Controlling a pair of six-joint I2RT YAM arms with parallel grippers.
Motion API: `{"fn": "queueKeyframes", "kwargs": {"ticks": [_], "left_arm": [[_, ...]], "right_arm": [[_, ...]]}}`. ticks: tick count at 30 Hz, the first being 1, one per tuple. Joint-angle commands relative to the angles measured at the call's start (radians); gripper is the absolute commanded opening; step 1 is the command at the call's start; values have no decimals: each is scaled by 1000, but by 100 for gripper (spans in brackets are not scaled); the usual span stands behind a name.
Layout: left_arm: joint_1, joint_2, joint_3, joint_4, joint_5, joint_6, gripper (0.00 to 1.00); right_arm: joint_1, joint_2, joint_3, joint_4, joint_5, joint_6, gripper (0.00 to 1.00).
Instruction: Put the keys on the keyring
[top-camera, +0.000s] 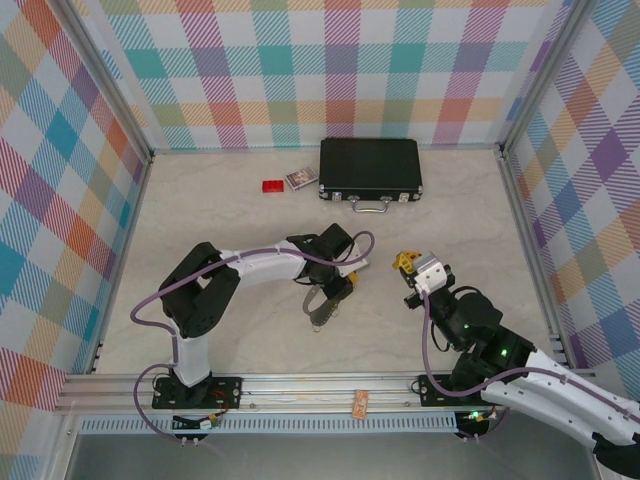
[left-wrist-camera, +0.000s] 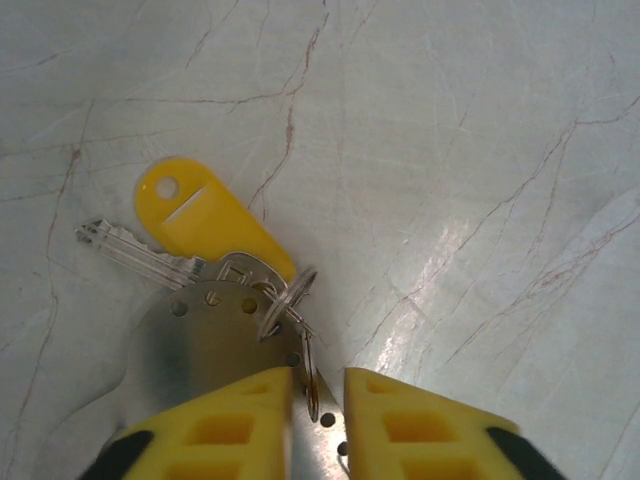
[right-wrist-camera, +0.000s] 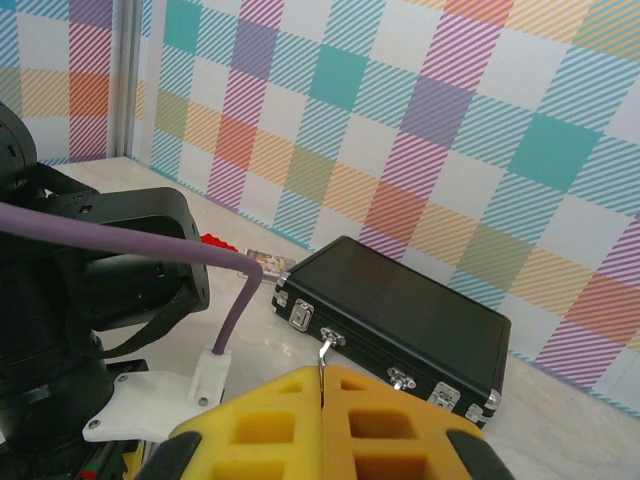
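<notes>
**Now: keys and keyring lie at the left gripper's tips, mid-table**

A pale, marble-patterned table (top-camera: 470, 330) sits inside walls of pastel plaid. The left arm (top-camera: 250, 268) reaches from the near left toward the middle of the table. The right arm (top-camera: 520, 365) comes in from the near right. A closed black case (top-camera: 370, 168) lies at the far edge, near the centre. Just left of it are a small patterned card (top-camera: 301, 178) and a small red block (top-camera: 272, 186).

The left gripper (left-wrist-camera: 318, 378) points down at mid-table. Its yellow fingers (left-wrist-camera: 230, 420) stand slightly apart. A thin metal ring (left-wrist-camera: 310, 385) stands edge-on in the gap, and it is unclear whether the fingers touch it. The right gripper (right-wrist-camera: 322, 400) is to the right, well apart from the left one, with its fingers pressed together.

The keyring (left-wrist-camera: 230, 298), a rounded grey metal piece with small holes along its edge, lies on the table against the left fingertips. Just ahead of it lie the keys. The yellow key (left-wrist-camera: 205, 220) tag overlaps the silver key (left-wrist-camera: 135, 250). A small split ring (left-wrist-camera: 285, 300) sits where the keys meet the keyring.
</notes>
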Motion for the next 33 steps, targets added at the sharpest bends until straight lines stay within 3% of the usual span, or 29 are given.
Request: {"fn": "queueKeyframes", "kwargs": {"ticks": [1, 8, 21, 26, 33], "left_arm": [[-8, -24, -2, 7, 26, -19, 27], [0, -118, -86, 120, 27, -94, 39], [-2, -238, -465, 738, -9, -287, 35], [-4, -233, -524, 846, -32, -292, 33], [-5, -193, -531, 871, -17, -285, 29]], "right_arm": [[-6, -6, -3, 31, 22, 18, 0], [-6, -9, -5, 31, 22, 18, 0], [-7, -9, -12, 49, 16, 13, 0], [-7, -2, -10, 53, 10, 13, 0], [-7, 4, -11, 55, 7, 13, 0]]}}
